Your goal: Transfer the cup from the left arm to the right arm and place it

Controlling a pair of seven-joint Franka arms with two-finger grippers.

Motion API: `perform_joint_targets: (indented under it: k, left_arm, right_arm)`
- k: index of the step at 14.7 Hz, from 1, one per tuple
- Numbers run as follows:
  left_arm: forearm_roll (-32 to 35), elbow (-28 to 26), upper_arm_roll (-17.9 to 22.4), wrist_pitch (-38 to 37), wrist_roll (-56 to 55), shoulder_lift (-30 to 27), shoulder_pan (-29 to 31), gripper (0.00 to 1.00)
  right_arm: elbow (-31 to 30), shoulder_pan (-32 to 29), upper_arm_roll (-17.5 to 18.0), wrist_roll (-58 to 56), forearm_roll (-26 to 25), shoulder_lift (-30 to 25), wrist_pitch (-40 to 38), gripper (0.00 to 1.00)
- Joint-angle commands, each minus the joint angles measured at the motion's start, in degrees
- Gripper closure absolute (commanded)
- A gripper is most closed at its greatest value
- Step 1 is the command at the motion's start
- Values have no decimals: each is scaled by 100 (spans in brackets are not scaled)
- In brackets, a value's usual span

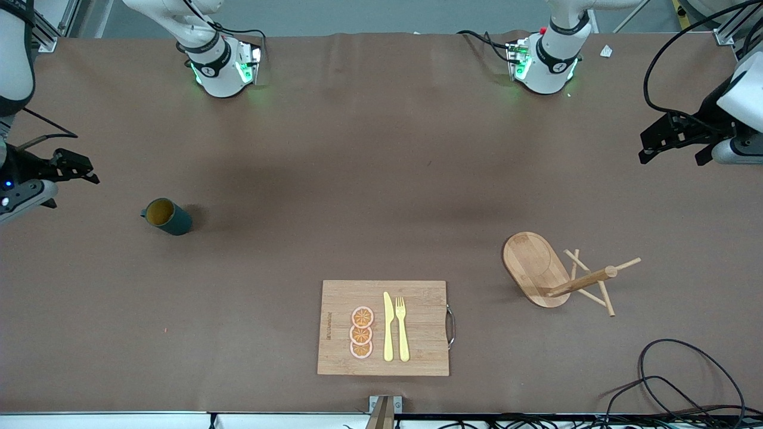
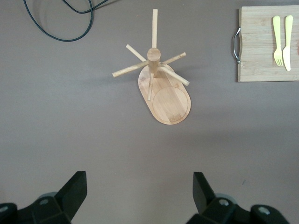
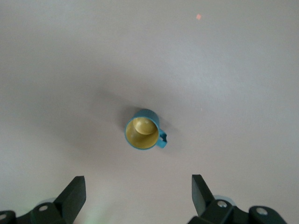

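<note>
The dark teal cup (image 1: 167, 216) stands upright on the brown table toward the right arm's end, its yellowish inside showing and its small handle on the side. It also shows in the right wrist view (image 3: 142, 133). My right gripper (image 1: 89, 170) is open and empty, up in the air at the table's edge beside the cup; in its wrist view (image 3: 138, 193) the fingers stand wide apart, clear of the cup. My left gripper (image 1: 644, 147) is open and empty, high at the left arm's end of the table, and shows in its own view (image 2: 140, 193) too.
A wooden mug rack (image 1: 536, 269) with pegs stands toward the left arm's end, also in the left wrist view (image 2: 163, 91). A wooden cutting board (image 1: 340, 328) with a yellow knife, fork and orange slices lies near the front edge. Black cables (image 1: 673, 381) lie at the front corner.
</note>
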Motion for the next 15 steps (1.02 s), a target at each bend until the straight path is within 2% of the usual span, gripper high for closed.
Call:
perform_joint_targets:
  k: [1, 3, 6, 9, 10, 13, 15]
  left_arm:
    - [-6, 109, -21, 5, 27, 52, 41, 0]
    - [-6, 109, -21, 5, 36, 52, 41, 0]
    - [-6, 109, -21, 5, 36, 52, 41, 0]
    - [-6, 109, -21, 5, 36, 60, 41, 0]
    - [-6, 109, -21, 5, 36, 60, 41, 0]
    - [-6, 109, -21, 5, 27, 60, 41, 0]
    - [-6, 109, -21, 5, 27, 60, 41, 0]
  right_arm:
    - [265, -79, 70, 1054, -49, 1, -333, 0]
    - [553, -71, 87, 1827, -57, 45, -517, 0]
    - [1037, -62, 87, 2382, -49, 185, -878, 0]
    - [986, 87, 114, 3137, -57, 194, -922, 0]
    - [994, 192, 114, 3357, -66, 194, -1218, 0]
    - [916, 211, 123, 3369, -5, 124, -1327, 0]
    - [767, 263, 131, 3368, 4, -147, -1335, 0]
